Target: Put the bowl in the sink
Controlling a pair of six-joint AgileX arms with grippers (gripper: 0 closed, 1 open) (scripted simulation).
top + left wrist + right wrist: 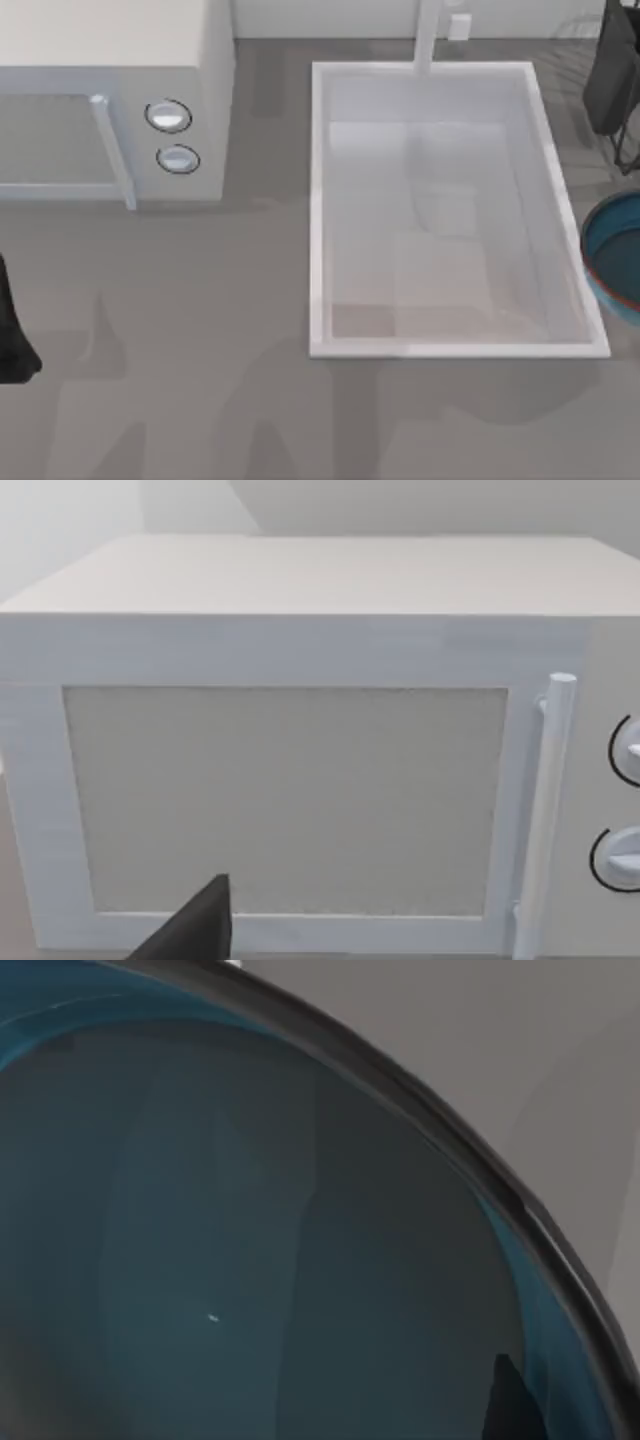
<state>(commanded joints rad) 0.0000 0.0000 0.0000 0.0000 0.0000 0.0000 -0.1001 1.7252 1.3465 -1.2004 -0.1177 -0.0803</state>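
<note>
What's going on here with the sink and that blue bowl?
The bowl sits on the table just right of the sink, not yet in it. The right wrist view looks down into the bowl from close above. The left arm is parked at the table's left edge, its camera facing the microwave.

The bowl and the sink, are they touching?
Cannot tell. In the top view the bowl sits right beside the sink rim, with no plain gap or contact.

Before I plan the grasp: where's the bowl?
In the top view the bowl sits at the table's right edge, just outside the sink, beside its right rim.
</note>
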